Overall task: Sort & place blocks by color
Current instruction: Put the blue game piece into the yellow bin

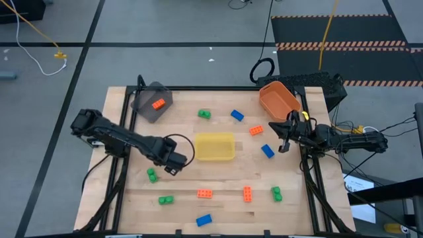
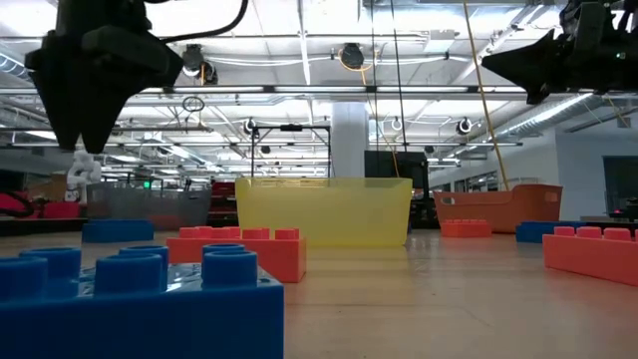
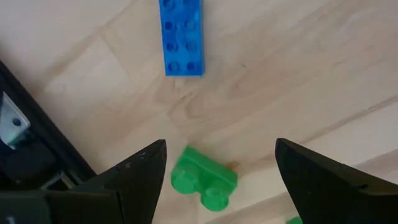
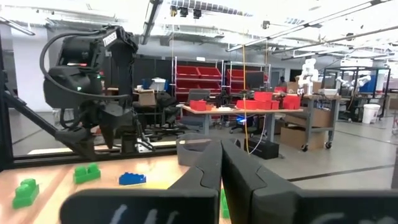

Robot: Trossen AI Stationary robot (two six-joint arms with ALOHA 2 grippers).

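Small studded blocks in orange, green and blue lie scattered flat on the wooden table [image 1: 218, 175]. My left gripper [image 1: 170, 162] hangs open above the table, near its left side. In the left wrist view a green block [image 3: 202, 182] lies on the wood below the gap between its fingers [image 3: 221, 143], untouched, with a blue block [image 3: 181, 37] farther off. In the high view the nearest green block [image 1: 152, 174] lies just beside that gripper. My right gripper [image 1: 285, 137] is shut on nothing [image 4: 222, 149], held above the table beside the orange bin [image 1: 279, 99].
A yellow bin [image 1: 214, 146] stands mid-table and a grey bin [image 1: 152, 101] at the far left holds one orange block [image 1: 158, 104]. Orange blocks [image 1: 205, 194] [image 1: 247, 193], a blue one [image 1: 203, 219] and green ones [image 1: 165, 199] [image 1: 276, 193] lie near the near edge.
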